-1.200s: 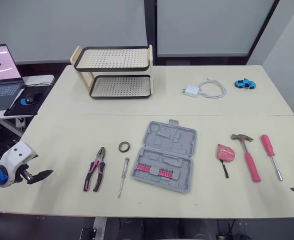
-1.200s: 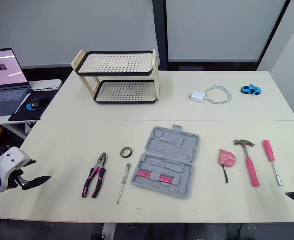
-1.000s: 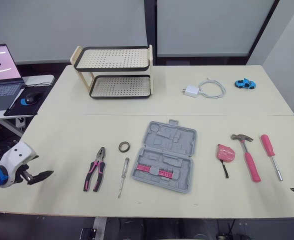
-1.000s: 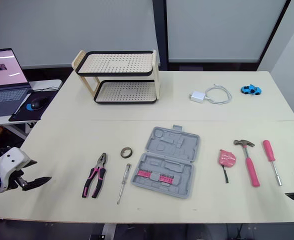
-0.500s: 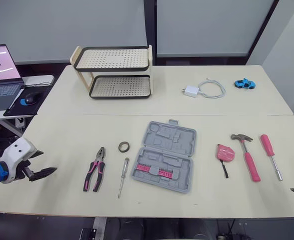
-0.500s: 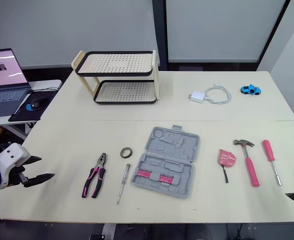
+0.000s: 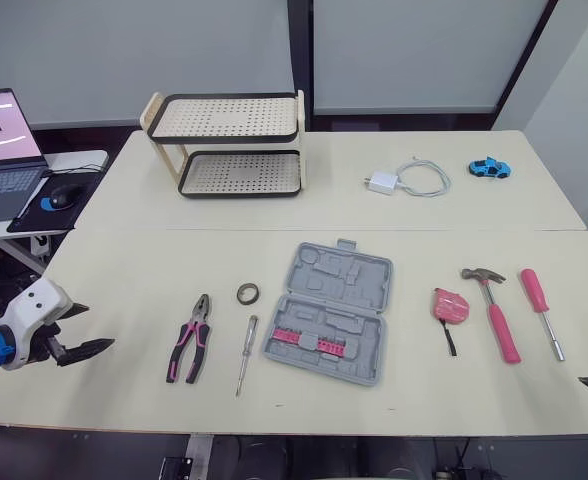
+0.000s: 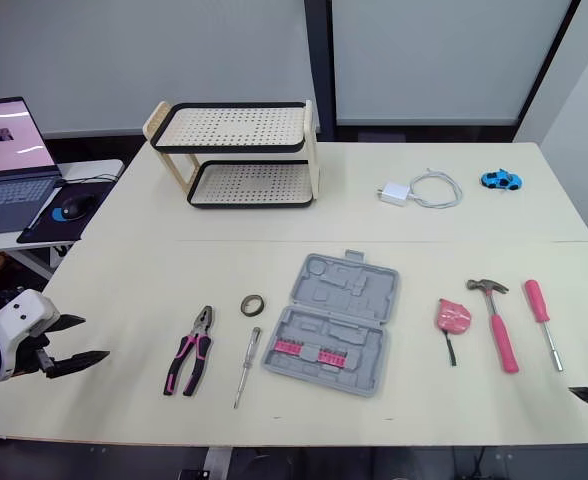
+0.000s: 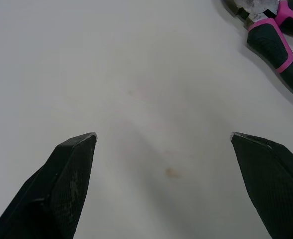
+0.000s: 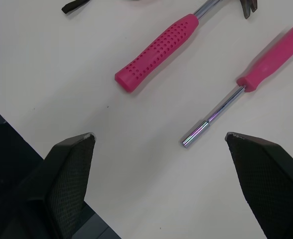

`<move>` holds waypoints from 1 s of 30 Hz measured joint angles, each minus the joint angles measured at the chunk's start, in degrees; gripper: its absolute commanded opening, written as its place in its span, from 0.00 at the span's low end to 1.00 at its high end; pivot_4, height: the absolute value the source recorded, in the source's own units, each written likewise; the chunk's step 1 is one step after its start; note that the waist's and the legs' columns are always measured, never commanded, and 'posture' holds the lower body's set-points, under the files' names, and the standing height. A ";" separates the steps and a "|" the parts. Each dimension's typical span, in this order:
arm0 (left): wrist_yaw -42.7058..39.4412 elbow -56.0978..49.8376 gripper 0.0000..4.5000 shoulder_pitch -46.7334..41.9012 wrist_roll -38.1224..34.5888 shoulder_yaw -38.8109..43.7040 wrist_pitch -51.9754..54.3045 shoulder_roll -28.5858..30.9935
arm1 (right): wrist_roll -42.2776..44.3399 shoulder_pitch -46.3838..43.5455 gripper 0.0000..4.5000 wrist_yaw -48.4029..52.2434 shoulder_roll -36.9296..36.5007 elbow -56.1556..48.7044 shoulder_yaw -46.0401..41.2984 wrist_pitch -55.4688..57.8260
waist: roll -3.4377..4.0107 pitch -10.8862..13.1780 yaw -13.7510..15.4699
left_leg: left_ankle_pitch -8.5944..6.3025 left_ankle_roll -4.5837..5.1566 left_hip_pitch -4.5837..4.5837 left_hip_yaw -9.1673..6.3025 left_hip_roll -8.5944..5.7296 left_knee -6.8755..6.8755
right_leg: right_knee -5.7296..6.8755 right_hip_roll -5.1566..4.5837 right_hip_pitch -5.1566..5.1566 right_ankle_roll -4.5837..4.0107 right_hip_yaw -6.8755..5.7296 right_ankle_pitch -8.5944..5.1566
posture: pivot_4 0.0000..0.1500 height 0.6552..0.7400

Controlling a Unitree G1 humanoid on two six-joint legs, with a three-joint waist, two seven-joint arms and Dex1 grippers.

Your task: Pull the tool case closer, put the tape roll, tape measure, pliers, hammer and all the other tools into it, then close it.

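left gripper (image 7: pixel 96 326) edged inward | spread wide | pliers (image 7: pixel 189 338) near, apart

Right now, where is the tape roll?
In the head views, the tape roll lies just left of the open tool case, beyond the slim screwdriver and right of the pliers.

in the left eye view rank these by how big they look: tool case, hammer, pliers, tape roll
1. tool case, clearly the largest
2. hammer and pliers: about alike in length, so I won't rank one over the other
3. tape roll, smallest
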 measured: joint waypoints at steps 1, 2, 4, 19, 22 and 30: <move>-0.04 0.00 1.00 0.02 -0.04 0.00 -0.03 0.00 | 0.00 0.08 1.00 -0.13 0.22 -0.38 -0.04 0.00 | 0.00 0.00 0.00 | 0.00 0.00 0.00 0.00 0.01 0.00 | 0.00 0.01 0.00 0.00 0.00 0.00 | 1.00 0.90; -0.11 -0.06 1.00 0.13 -0.11 0.00 -0.03 0.00 | 0.00 0.18 1.00 -0.30 0.48 -0.73 -0.06 -0.01 | 0.00 0.00 0.00 | 0.00 0.00 0.00 0.00 0.01 0.00 | 0.00 0.01 0.00 0.00 0.00 0.00 | 1.00 0.90; -0.16 -0.30 1.00 0.58 -0.45 0.00 -0.02 -0.01 | 0.00 0.47 1.00 -0.71 0.94 -1.28 -0.11 -0.01 | 0.00 0.00 0.00 | 0.00 0.00 0.00 0.00 0.01 0.00 | 0.00 0.01 0.00 0.00 0.01 0.00 | 1.00 0.90; 1.49 -25.53 0.80 3.20 -8.07 -2.32 15.08 -6.82 | 7.71 -2.57 0.79 -9.36 6.49 -29.43 1.15 16.86 | -0.02 -0.04 0.34 | 0.02 -0.03 -0.03 -0.21 0.12 0.23 | 0.03 0.16 0.13 -0.08 -0.08 0.15 | 1.00 0.90; 1.39 -26.95 0.57 -1.48 -7.67 -6.57 16.24 -9.35 | 7.88 -5.35 0.54 -13.56 7.93 -34.09 7.24 20.02 | -0.04 -0.06 0.32 | 0.02 -0.03 -0.06 -0.24 0.14 0.49 | 0.04 0.22 0.19 -0.07 -0.08 0.21 | 1.00 0.90; 1.46 -18.26 0.01 -16.41 0.42 -20.51 12.60 -17.39 | 3.66 -19.20 0.00 -24.24 11.14 -35.67 28.65 26.62 | -0.08 -0.08 0.13 | 0.02 -0.02 -0.15 -0.23 0.20 0.86 | 0.01 0.46 0.18 0.00 0.01 0.48 | 1.00 0.90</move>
